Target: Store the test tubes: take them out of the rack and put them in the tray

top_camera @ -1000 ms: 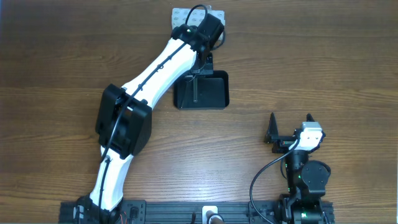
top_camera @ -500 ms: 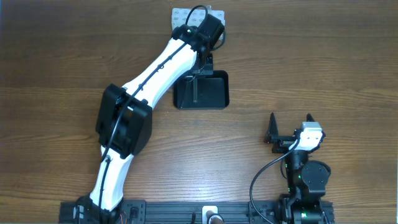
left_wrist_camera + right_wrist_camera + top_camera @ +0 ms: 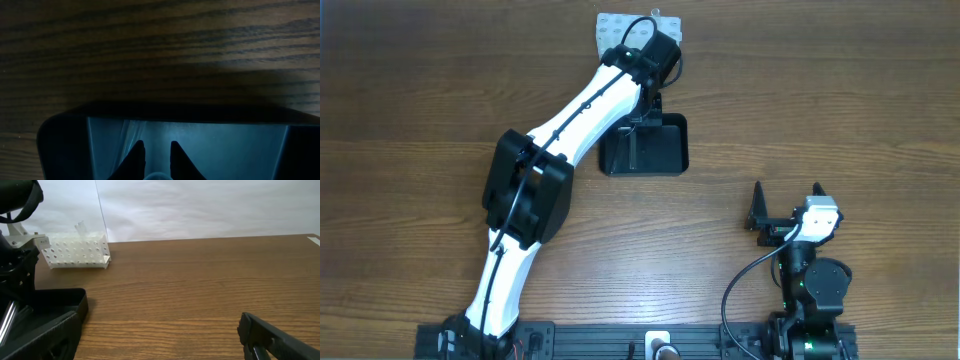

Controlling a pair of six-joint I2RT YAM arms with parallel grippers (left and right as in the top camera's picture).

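Test tube (image 3: pixel 635 145) clamped in nearly closed left pincer (image 3: pixel 157 145), long axis steeply tilted, lower end inside black tray (image 3: pixel 672 168)

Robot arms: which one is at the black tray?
The left arm, the white one stretched up the table: the left gripper is at the black tray. The right arm sits folded by its base, well apart from the tray.

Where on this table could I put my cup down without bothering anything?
Bare wood right of the tray and rack, beyond the right gripper; also left of the left arm. Crowded where rack, tray and left gripper meet.
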